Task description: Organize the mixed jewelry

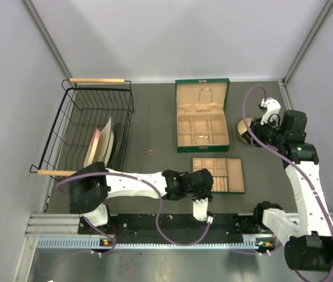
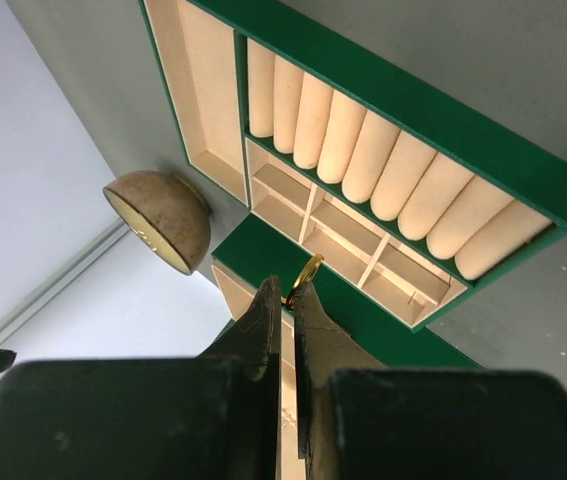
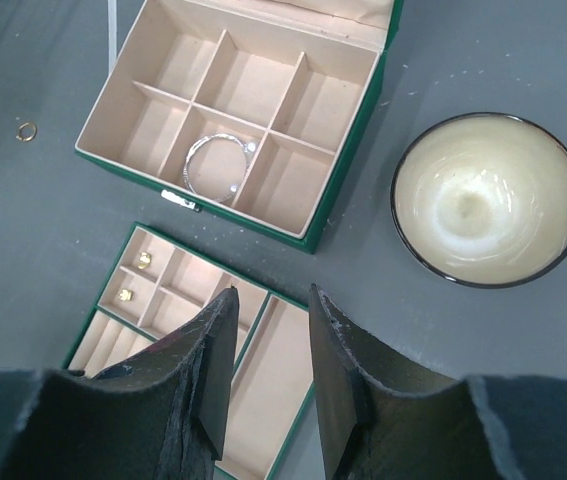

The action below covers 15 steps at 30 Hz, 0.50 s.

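Observation:
My left gripper (image 2: 286, 290) is shut on a thin gold ring (image 2: 309, 270), which sticks out edge-on past its fingertips. It hovers by the left side of the small green tray (image 1: 235, 175), whose compartments and roll cushions (image 2: 383, 165) fill the left wrist view. Two gold studs (image 3: 144, 260) lie in the tray's small compartments. Another gold ring (image 3: 26, 131) lies loose on the table, left of the open green jewelry box (image 1: 226, 111). A silver bracelet (image 3: 215, 165) rests in the box. My right gripper (image 3: 271, 292) is open and empty, high above the table by the round bowl.
A round bowl (image 3: 488, 198) stands right of the box, close under the right arm. A black wire basket (image 1: 72, 126) with plates sits at the left. The left arm lies low across the table's front.

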Available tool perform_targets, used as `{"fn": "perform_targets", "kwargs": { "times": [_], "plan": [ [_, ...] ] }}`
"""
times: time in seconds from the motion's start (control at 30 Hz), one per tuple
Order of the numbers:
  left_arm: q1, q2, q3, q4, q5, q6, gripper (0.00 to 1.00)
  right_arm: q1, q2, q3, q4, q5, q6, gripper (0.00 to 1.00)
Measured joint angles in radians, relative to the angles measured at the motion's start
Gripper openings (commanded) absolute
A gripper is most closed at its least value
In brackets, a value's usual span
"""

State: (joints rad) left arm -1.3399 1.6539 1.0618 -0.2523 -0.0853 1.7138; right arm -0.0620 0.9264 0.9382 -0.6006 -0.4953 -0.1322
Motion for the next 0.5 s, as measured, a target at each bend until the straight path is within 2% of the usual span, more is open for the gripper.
{"fn": "perform_targets", "kwargs": {
  "times": [0.17,0.5],
  "plan": [
    [0.002,0.031,-0.053,0.108,-0.032,-0.003,0.00,0.000,0.001,0.000,-0.004,-0.003,-0.008,0.35],
    [0.006,0.039,-0.129,0.224,-0.041,-0.028,0.00,0.000,0.008,0.000,-0.014,-0.007,-0.008,0.35]
  ]
}}
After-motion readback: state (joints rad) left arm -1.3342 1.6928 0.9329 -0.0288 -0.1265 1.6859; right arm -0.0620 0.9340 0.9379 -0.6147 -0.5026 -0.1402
